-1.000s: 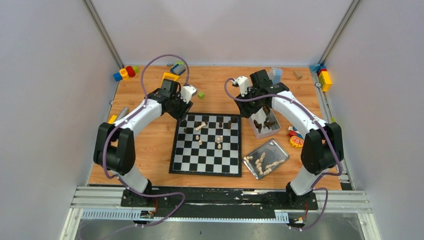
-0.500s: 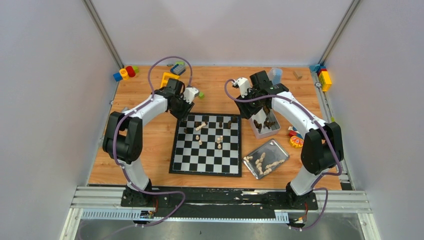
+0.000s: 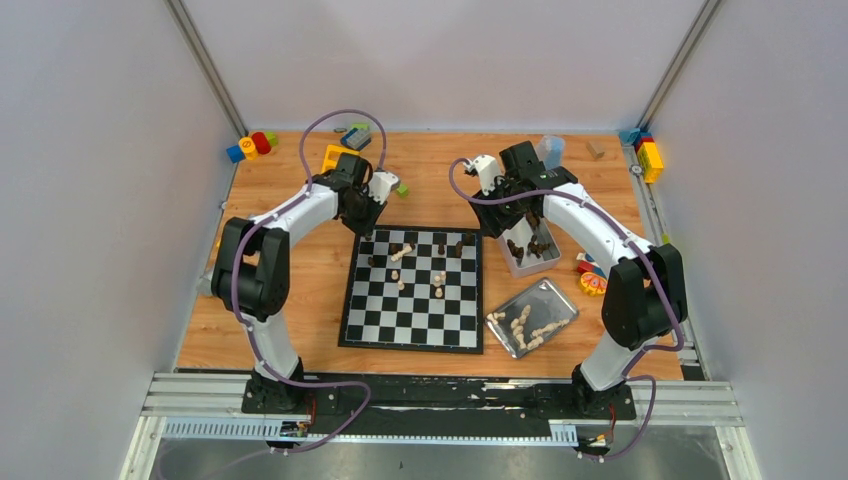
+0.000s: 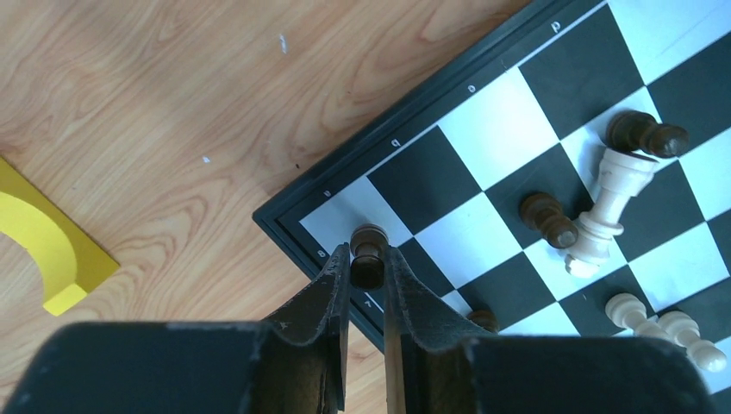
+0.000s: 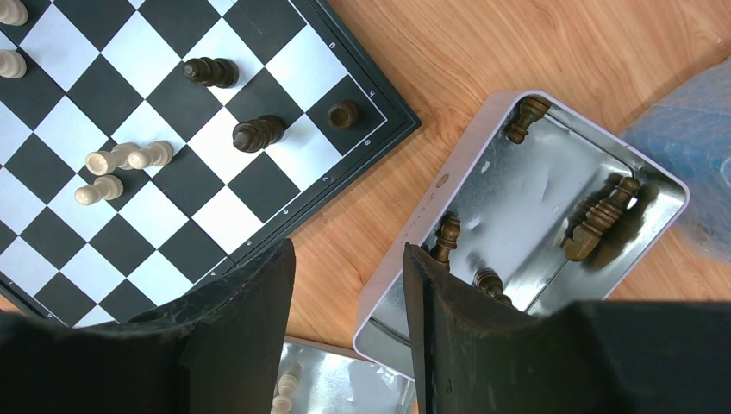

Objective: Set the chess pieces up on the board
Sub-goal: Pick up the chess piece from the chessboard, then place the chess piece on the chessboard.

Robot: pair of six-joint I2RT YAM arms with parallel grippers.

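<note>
Pawn [image 4: 369, 241] of dark wood sits pinched in left pincer [image 4: 366, 260] at board [image 4: 496, 129] corner.

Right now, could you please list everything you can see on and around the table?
board: one, black-and-white checks, table centre.
white tin: one, right of the board.
metal tray: one, silver, near right of the board.
dark pieces: several, brown, board's far rows; more in the tin.
cream pieces: several, beige, mid-board, one toppled; more in the tray.
toy blocks: a handful, colourful, far corners.
yellow arch block: one, beyond the board's far left corner.
table: one, light wood.
left gripper: black fingers shut on a dark pawn at the board's far left corner.
right gripper: black, open, empty, between board and tin.
</note>
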